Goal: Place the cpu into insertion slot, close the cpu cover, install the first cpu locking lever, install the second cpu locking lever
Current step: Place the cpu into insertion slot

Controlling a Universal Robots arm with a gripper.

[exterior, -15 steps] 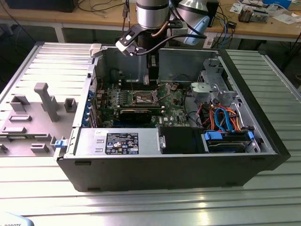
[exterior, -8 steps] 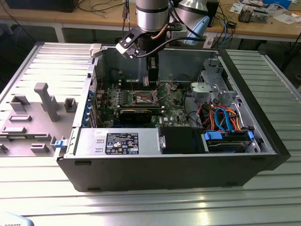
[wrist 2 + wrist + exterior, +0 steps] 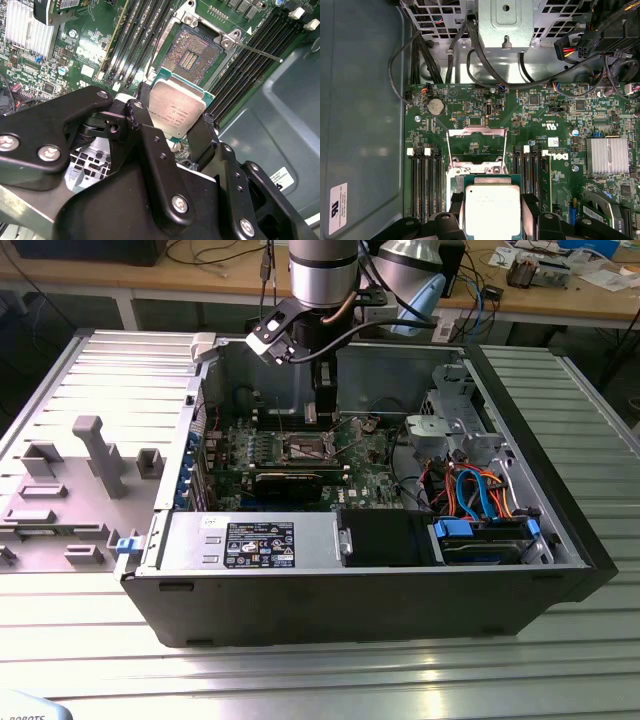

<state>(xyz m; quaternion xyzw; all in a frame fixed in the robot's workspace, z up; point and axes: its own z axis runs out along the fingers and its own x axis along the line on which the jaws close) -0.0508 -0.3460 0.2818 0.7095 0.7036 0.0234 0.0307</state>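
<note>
A black label with white print (image 3: 260, 544) sits on the silver power supply box (image 3: 185, 540). White lettering (image 3: 561, 157) marks the green circuit board (image 3: 470, 120). Faint engraving, too fine to make out, covers the silver-grey square cpu (image 3: 490, 207). A white printed sticker (image 3: 337, 207) stands on the grey case wall (image 3: 365, 100).

Quick tally from where I stand: 1 robot arm (image 3: 322, 270) w/ 1 pincer (image 3: 172, 124), 1 PC case (image 3: 350, 610), 1 green board (image 3: 550, 115). On it: 1 cpu (image 3: 176, 111), 1 insertion slot (image 3: 192, 50), 1 cpu cover (image 3: 477, 132), 2 lever rods (image 3: 260, 52) (thin, easy to miss). Also 1 coin battery (image 3: 436, 106), 1 finned heatsink (image 3: 607, 155), 1 graphics card (image 3: 300, 480). Memory slots (image 3: 424, 185): 2 banks; no. per bank I can't tell.
</note>
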